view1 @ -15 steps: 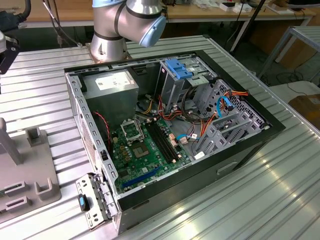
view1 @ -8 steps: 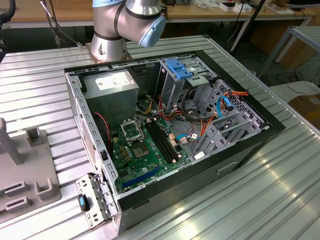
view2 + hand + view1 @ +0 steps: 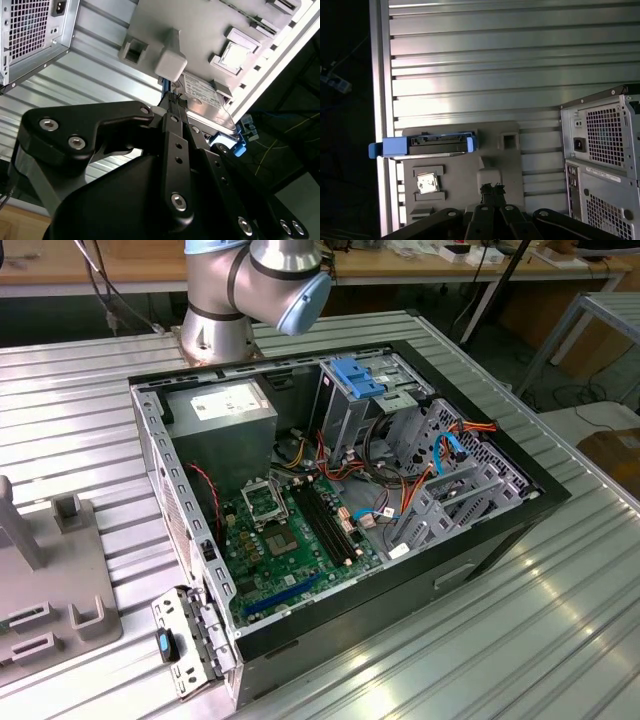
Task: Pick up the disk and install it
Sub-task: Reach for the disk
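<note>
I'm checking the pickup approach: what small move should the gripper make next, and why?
Probably shift the gripper across the grey holder until it is over the disk. In the first wrist view its fingertips look shut and empty, and they sit off to one side of the disk, which stands on edge in the holder, untouched.

bright, sharp (glare, dark margins)

Ribbed metal table carries an open computer case — grey fixture plate beside it, small metal bracket at its corner.
</note>
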### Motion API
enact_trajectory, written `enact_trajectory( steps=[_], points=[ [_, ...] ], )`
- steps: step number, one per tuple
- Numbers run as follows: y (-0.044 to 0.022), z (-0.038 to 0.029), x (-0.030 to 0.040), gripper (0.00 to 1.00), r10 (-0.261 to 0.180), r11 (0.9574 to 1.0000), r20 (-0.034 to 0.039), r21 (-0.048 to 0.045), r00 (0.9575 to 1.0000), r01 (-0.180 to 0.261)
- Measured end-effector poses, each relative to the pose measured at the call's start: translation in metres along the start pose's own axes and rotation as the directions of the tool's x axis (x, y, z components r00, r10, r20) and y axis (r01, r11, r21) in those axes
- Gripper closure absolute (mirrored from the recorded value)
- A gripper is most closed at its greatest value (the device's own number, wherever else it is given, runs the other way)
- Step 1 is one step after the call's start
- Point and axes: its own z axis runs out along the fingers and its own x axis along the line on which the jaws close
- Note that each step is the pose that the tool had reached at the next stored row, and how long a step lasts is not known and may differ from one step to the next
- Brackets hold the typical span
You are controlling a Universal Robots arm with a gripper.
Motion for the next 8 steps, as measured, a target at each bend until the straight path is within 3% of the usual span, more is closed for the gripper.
enact_trajectory(
  steps=[8],
  points=[
    [-0.0010,-0.0003,0.0129,0.89,0.000,1.0000,0.0000,0.0000,1.0000,0.000]
  ],
)
